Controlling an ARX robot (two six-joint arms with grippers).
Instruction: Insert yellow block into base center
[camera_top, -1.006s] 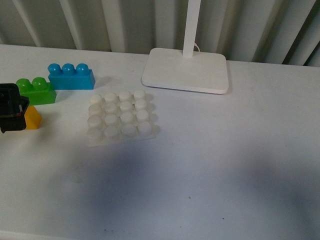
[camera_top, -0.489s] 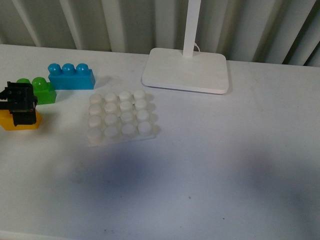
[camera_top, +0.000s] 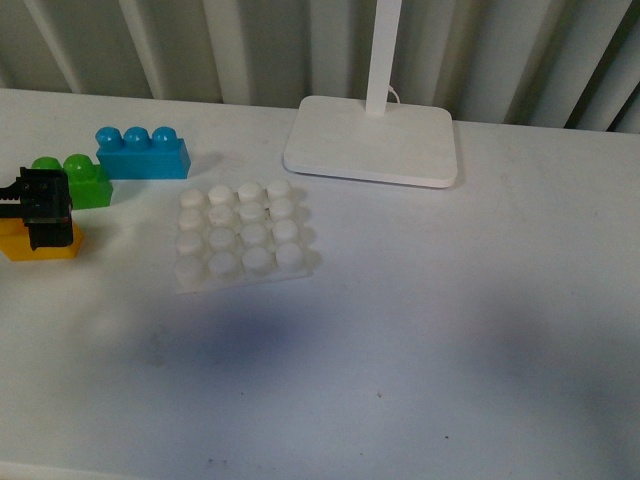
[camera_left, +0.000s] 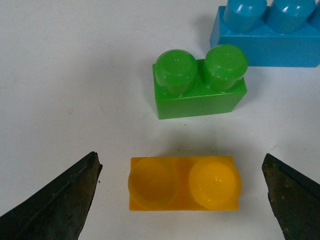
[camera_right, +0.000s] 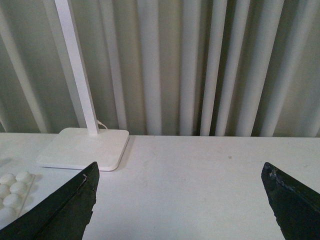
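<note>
Left gripper (camera_left: 180, 159) spread wide astride yellow block (camera_left: 183, 184), apparently not touching.

The white counter (camera_top: 450, 330) carries a flat white studded base (camera_top: 242, 235) with a four-by-four grid of round studs, lying near its middle. Well off to the left of the base lies a yellow block (camera_left: 182, 184) with two studs up; just behind it sits a green two-stud brick (camera_top: 88, 183), and a blue three-stud brick (camera_top: 142, 154) stands close behind that. A smooth white rectangular lamp foot (camera_top: 372, 140) rests toward the back edge, apart from the base.
</note>
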